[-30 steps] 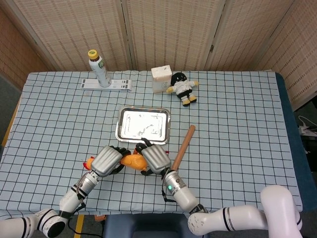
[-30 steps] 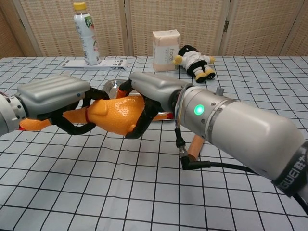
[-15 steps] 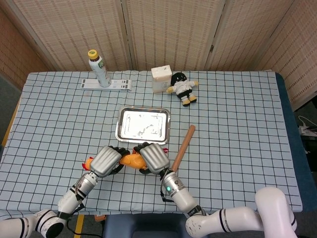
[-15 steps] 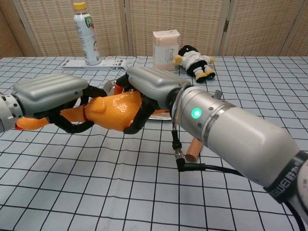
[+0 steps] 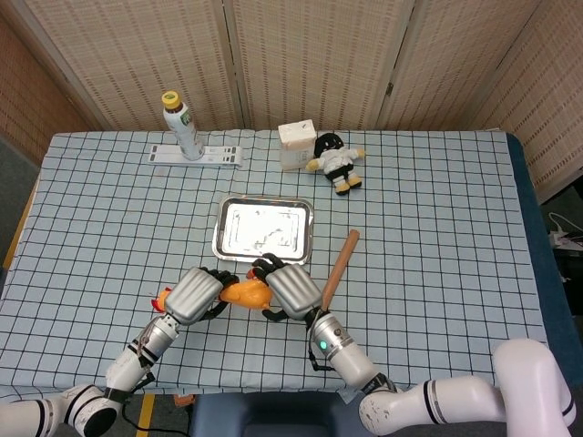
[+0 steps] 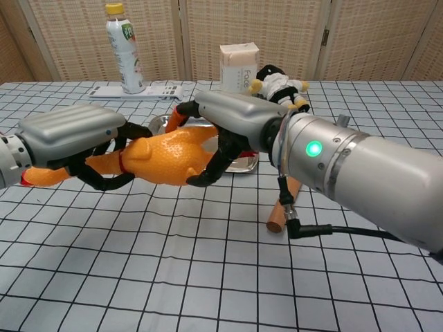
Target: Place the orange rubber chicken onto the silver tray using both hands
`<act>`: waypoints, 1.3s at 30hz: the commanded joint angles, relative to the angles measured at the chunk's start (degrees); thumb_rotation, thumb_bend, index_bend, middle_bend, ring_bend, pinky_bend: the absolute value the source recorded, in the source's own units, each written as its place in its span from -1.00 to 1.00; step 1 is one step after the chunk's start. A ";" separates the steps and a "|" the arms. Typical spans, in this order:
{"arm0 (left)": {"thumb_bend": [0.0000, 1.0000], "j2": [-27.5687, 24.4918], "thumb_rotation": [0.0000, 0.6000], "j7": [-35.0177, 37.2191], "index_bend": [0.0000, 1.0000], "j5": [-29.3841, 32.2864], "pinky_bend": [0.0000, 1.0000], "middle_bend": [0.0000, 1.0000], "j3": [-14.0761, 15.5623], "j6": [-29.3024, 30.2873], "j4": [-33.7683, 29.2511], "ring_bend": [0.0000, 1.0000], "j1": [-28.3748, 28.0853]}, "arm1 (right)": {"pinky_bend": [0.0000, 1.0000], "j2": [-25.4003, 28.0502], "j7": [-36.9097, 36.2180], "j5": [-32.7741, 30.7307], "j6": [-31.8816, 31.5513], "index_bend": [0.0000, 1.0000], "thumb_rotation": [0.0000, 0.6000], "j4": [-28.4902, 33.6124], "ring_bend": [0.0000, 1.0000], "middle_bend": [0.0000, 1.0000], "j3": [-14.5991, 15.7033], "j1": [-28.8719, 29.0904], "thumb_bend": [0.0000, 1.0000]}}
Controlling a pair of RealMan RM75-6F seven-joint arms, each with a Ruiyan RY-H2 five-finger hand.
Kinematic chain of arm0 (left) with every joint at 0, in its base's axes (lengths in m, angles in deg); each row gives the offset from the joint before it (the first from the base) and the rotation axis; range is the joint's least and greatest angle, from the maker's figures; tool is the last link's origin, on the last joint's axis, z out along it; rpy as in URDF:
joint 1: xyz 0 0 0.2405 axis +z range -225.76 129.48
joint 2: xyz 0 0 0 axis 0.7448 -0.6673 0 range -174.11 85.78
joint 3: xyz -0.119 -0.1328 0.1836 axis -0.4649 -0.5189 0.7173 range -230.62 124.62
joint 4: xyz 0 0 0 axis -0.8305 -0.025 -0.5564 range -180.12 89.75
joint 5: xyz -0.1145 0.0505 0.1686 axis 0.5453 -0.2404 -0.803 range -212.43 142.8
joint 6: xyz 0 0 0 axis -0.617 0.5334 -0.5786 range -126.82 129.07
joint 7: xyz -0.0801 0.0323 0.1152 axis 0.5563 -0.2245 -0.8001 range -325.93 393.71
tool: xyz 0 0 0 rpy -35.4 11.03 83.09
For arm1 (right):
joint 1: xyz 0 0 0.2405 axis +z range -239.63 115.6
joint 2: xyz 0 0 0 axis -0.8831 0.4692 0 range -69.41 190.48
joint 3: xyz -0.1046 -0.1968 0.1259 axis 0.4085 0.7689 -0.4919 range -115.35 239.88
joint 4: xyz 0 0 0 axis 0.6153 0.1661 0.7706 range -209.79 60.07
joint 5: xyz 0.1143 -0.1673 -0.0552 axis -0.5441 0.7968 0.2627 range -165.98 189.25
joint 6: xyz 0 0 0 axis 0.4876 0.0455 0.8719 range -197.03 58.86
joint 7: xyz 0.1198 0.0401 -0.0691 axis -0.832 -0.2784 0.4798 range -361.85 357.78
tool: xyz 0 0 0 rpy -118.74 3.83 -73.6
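Observation:
The orange rubber chicken hangs above the checked cloth, held by my left hand only. My left hand grips its neck end, with the head poking out at the left. My right hand is spread open around the fat body end. In the head view the left hand and right hand sit just in front of the silver tray, which lies flat and bare a short way behind them. The tray is mostly hidden behind the hands in the chest view.
A wooden stick lies right of the tray, close to my right wrist. At the back stand a drink bottle on a white strip, a white box and a small doll.
The chicken has stayed about where it was, in my left hand. My right arm has swung rightward, its forearm now closer to the stick's near end.

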 commanded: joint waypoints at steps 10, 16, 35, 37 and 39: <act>0.55 -0.09 1.00 -0.67 0.50 0.39 0.31 0.48 -0.21 -0.63 -1.04 0.12 -0.80 | -1.00 2.22 2.88 -7.58 1.69 -1.00 1.00 2.29 -1.00 -1.00 0.08 1.53 -0.69; 0.56 -0.32 1.00 -1.08 0.50 1.39 0.31 0.48 -1.01 -1.06 -1.09 0.12 -1.48 | -0.15 0.99 1.59 -6.17 1.80 -1.00 1.00 0.78 -0.78 -0.96 0.84 2.01 -0.69; 0.57 -1.17 1.00 -0.91 0.50 1.67 0.32 0.48 -0.95 -0.72 -2.21 0.12 -1.93 | 1.00 -5.39 -3.70 2.64 -3.83 1.00 1.00 -5.85 0.88 0.52 0.23 0.52 -0.11; 0.57 -1.21 1.00 -0.86 0.50 1.79 0.32 0.48 -0.95 -0.71 -2.20 0.12 -1.96 | 1.00 -5.12 -4.14 2.86 -3.51 1.00 1.00 -5.78 0.89 0.52 0.15 0.33 -0.08; 0.57 -1.21 1.00 -0.90 0.50 1.93 0.32 0.48 -0.94 -0.76 -2.11 0.12 -2.01 | 1.00 -4.71 -4.85 2.79 -3.10 0.98 1.00 -5.45 0.85 0.52 0.02 0.03 -0.08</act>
